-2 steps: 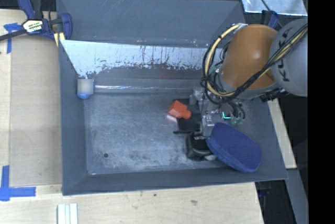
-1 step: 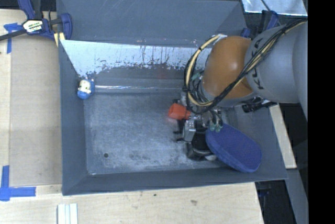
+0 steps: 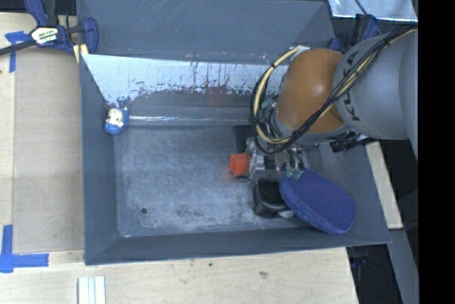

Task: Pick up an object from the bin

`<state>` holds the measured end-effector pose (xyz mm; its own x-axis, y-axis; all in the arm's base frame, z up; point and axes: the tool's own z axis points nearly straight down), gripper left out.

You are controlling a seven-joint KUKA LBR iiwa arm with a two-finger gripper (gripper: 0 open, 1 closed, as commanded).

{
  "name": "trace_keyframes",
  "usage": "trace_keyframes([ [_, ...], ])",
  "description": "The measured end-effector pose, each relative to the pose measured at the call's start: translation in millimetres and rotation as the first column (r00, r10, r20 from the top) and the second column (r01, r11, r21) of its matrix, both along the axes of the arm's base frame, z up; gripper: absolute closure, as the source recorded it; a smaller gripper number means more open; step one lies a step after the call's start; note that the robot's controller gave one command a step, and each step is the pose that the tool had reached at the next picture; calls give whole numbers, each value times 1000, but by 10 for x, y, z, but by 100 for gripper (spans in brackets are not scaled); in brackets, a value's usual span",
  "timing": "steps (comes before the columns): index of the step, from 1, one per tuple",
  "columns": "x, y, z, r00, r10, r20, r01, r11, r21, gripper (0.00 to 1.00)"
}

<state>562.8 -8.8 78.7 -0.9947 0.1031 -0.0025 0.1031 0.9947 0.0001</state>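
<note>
Grey bin (image 3: pixel 170 214) is lying mostly bare; gripper (image 3: pixel 274 167) is reaching low by its right edge beside an orange block (image 3: pixel 238 165), grip state impossible to tell, nothing apparently lifted yet.

A small orange block (image 3: pixel 238 165) lies right of centre; a blue oval pad (image 3: pixel 320 204) fills the near-right corner.

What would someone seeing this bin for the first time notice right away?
The arm's orange cover looms over the right side of the grey metal bin, gripper low beside a small orange-red block. A big dark blue oval pad lies in the near right corner; a tiny blue and white figure sits far left.
</note>
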Motion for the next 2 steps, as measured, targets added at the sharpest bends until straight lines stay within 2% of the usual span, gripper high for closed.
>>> trace_keyframes([
  [1,163,-144,877,999,38,11,-38,999,-2,100],
  [2,357,-335,1556,1000,22,11,-22,1000,-2,100],
])
